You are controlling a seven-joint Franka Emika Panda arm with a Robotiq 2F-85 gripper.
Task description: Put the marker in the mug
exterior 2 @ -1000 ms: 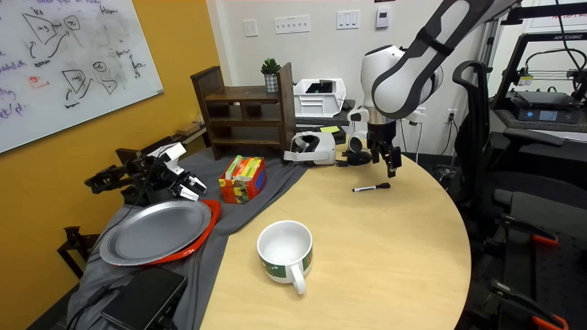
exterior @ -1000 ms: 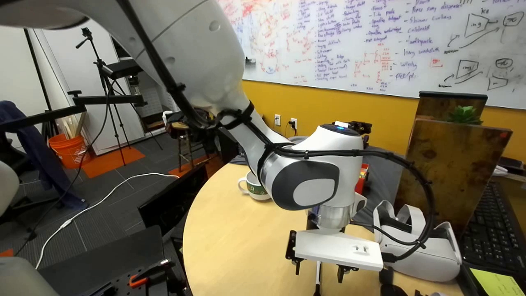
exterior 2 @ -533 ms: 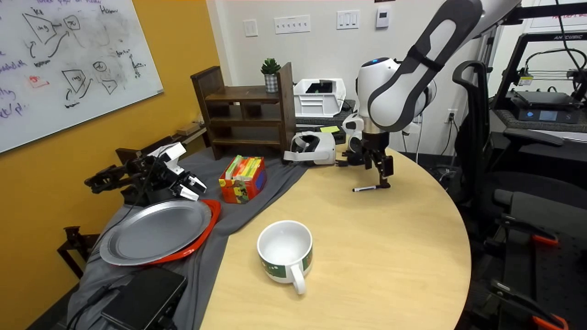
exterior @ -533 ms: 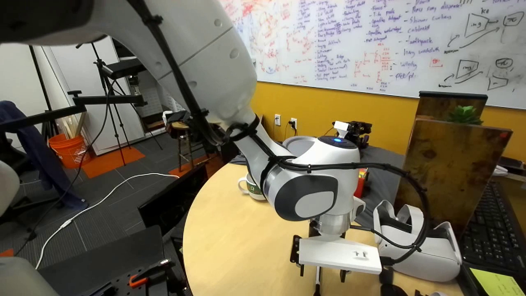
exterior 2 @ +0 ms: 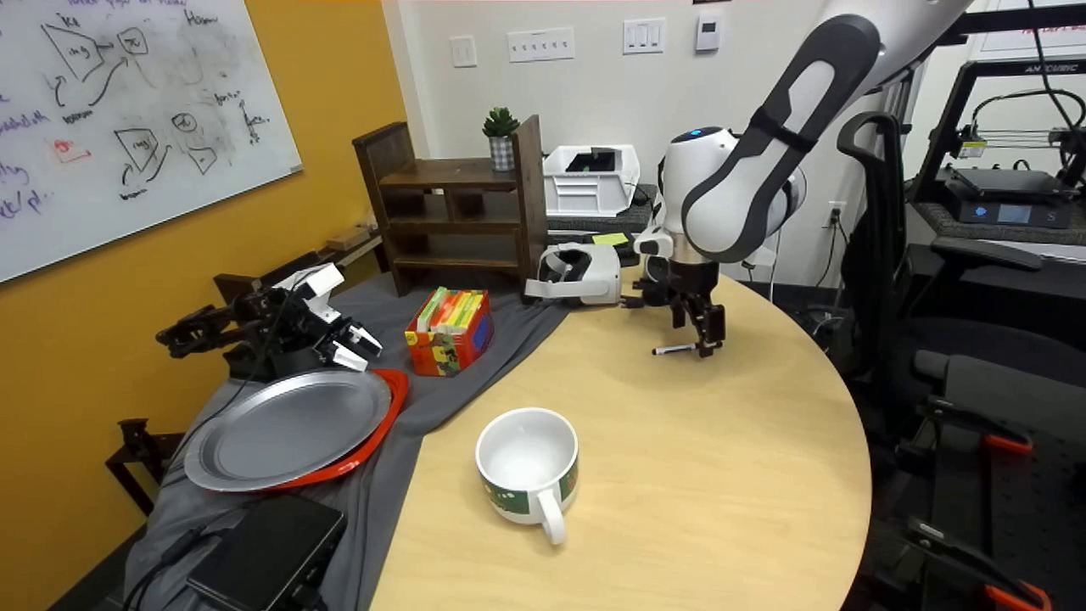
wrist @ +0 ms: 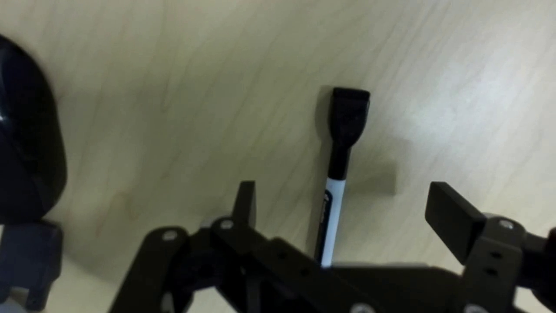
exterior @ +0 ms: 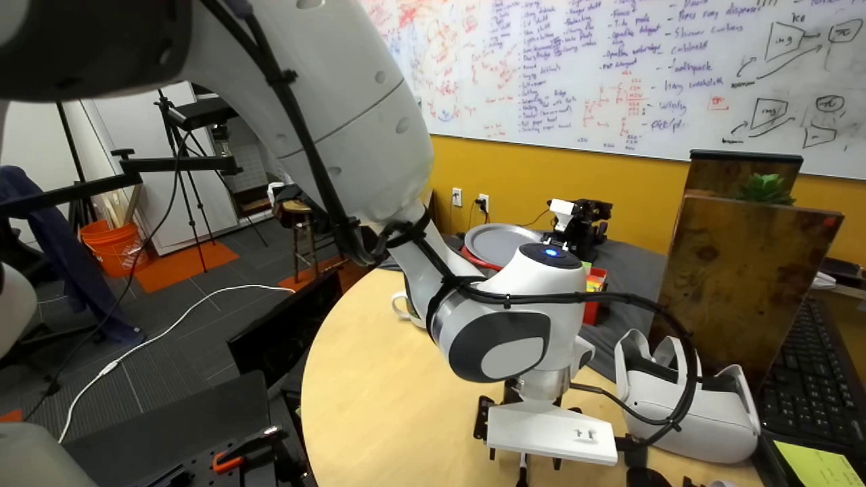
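Observation:
The marker is a white stick with a black cap, lying on the table; it shows in the wrist view (wrist: pixel 335 195) and in both exterior views (exterior: pixel 523 465) (exterior 2: pixel 672 350). In the wrist view my gripper (wrist: pixel 342 193) is open, with the marker between its spread fingers, nearer the left one and touching neither. The marker's lower end is hidden behind the gripper body. In an exterior view the gripper (exterior 2: pixel 692 335) is low over the marker's cap end. The white mug with a green band (exterior 2: pixel 528 501) stands upright, empty, handle toward that camera; the arm partly hides it in an exterior view (exterior: pixel 402 308).
A white headset (exterior 2: pixel 585 276) and a dark rounded object (wrist: pixel 30 139) lie beside the gripper. A red box of cards (exterior 2: pixel 450 335), a silver plate on a red one (exterior 2: pixel 288 433) and a black box (exterior 2: pixel 270 552) stand on grey cloth. A wooden shelf (exterior 2: pixel 458 180) stands behind.
The arm has come down, bringing the gripper from above the table to low around the marker. The marker and the mug have not moved. The fingers stay open.

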